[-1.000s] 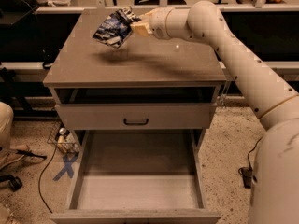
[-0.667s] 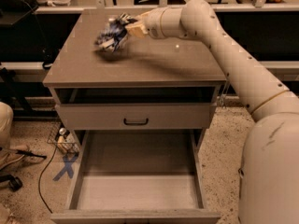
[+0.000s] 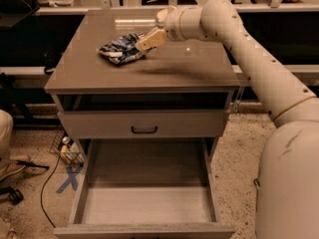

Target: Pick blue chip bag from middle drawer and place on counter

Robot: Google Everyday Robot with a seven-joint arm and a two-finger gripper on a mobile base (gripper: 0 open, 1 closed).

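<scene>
Against the earlier frame, the bag is seen lower and flatter. It was carried tilted above the counter then, and now it appears to lie on the slab in the rear left part. The gripper has stayed at about the same height and is stretched out low over the counter. The drawer and the shut front above it are unchanged.

The bag is found right at the tip of the jaws, its near edge touching them and its body spread out on the far side from the arm. The jaws are parted, not clamped on that edge. The open drawer is well below the jaws, pulled out toward the camera.

White lettering and white patches are seen on the dark-blue foil, but no word can be read.

One bag and one gripper are counted, and two drawers: the one pulled out, and a shallower one kept closed, marked by one black handle. One blue cross is marked on the floor beside the cabinet.
</scene>
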